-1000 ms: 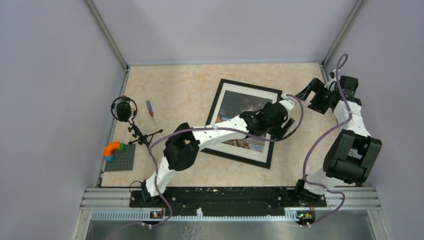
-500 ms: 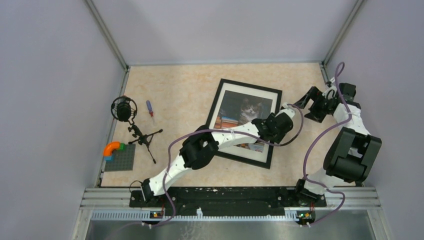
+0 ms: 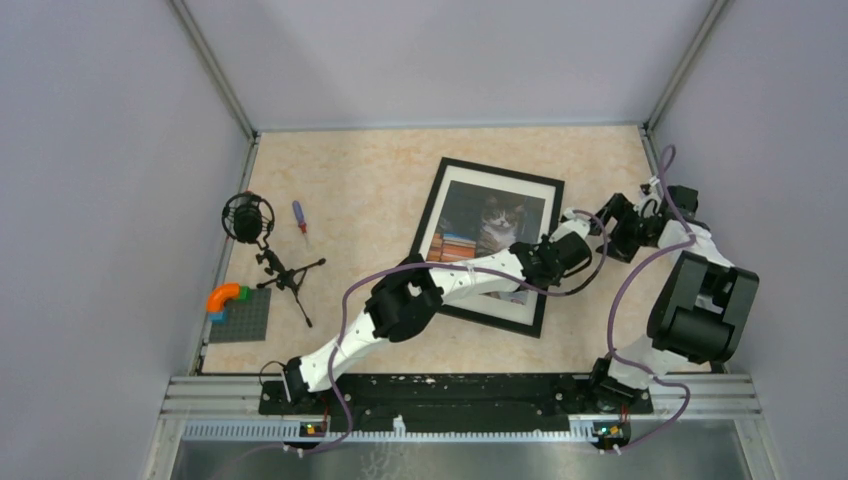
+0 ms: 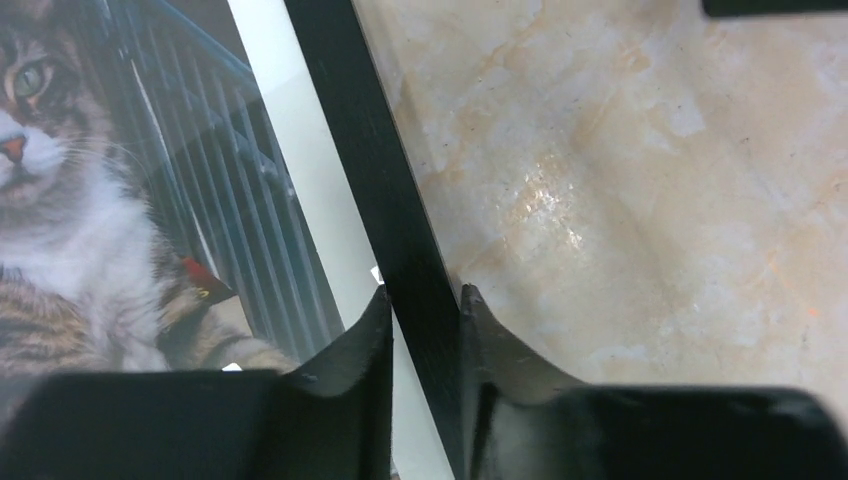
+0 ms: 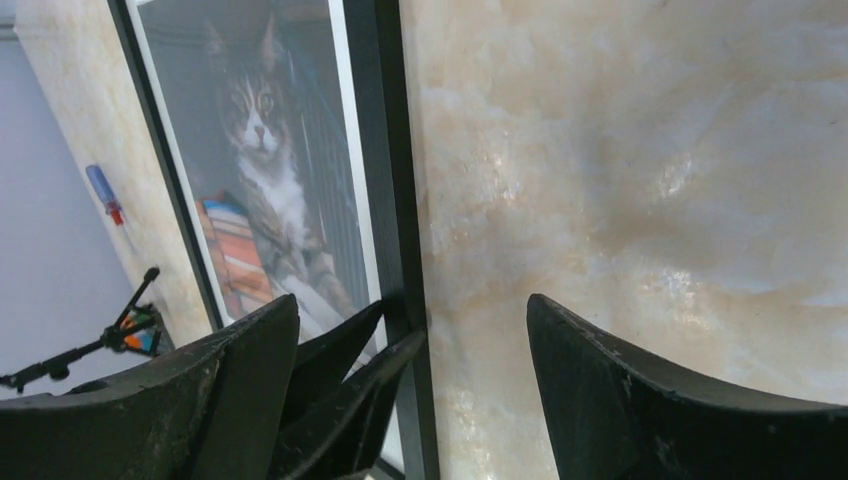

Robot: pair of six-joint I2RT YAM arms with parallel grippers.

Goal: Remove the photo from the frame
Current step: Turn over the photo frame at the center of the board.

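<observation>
The black frame (image 3: 432, 222) lies flat on the table with the photo (image 3: 497, 222) of a cat and stacked books inside it, face up. My left gripper (image 3: 551, 263) sits at the frame's right side. In the left wrist view the left gripper (image 4: 425, 292) is shut on the frame's black bar (image 4: 350, 120), one finger on the photo side (image 4: 90, 200) and one on the table side. My right gripper (image 3: 612, 225) hangs open just right of the frame. In the right wrist view the right gripper (image 5: 412, 300) spans the bar (image 5: 385, 150) and the left fingers (image 5: 370, 370).
A microphone on a small tripod (image 3: 250, 218), a blue-handled screwdriver (image 3: 299, 216) and a grey baseplate (image 3: 240, 315) with an orange and green brick sit at the left. Walls close in on three sides. The two grippers are very near each other.
My left arm came down to the frame's right bar and its jaws closed around it. My right gripper moved down and left toward the frame, still open.
</observation>
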